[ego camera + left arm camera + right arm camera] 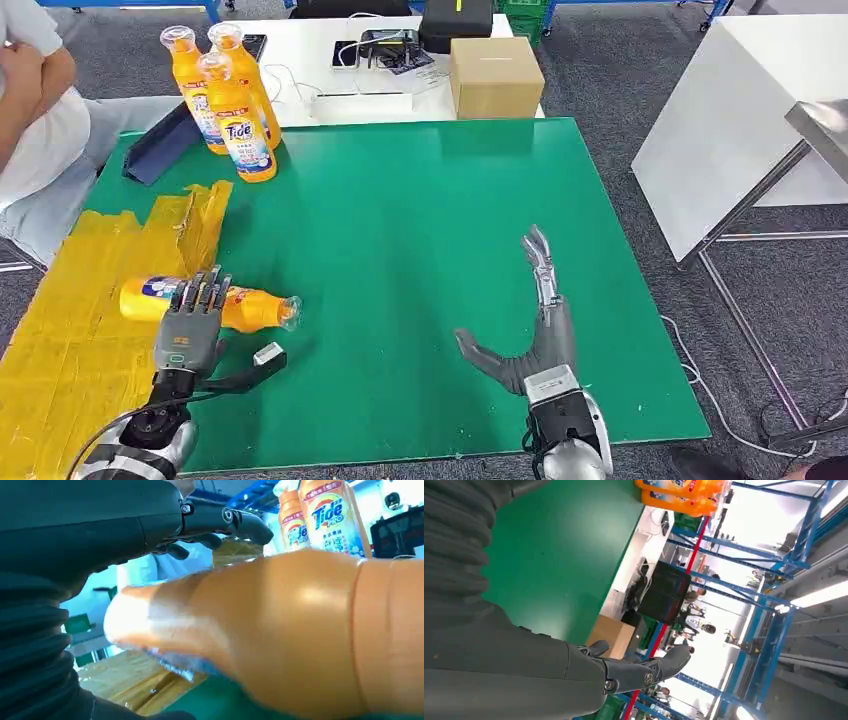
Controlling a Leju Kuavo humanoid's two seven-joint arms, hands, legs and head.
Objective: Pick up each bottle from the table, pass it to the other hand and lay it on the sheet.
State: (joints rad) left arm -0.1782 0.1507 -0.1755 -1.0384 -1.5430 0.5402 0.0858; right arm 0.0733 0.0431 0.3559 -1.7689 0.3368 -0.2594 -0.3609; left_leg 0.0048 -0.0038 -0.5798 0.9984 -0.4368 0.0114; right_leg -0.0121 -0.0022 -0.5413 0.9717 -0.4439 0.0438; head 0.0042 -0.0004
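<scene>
Left hand sits over the lying bottle, fingers stretched across its body w/ thumb out to the side; prob. resting on or just letting go of it, but can't tell if there's a real grip, since the left wrist view is mostly a blurred orange bottle close up. That bottle lies on its side w/ its base end on the yellow sheet and its cap end out over the green surface, so it's partly on the sheet. Right hand hovers over the green surface, fingers spread wide, holding nothing. Progress: one bottle looks about laid down; three upright bottles stand at the far corner, untouched, so most of the job is left. Their lower parts overlap each other, and a person is cut off at the frame edge.
</scene>
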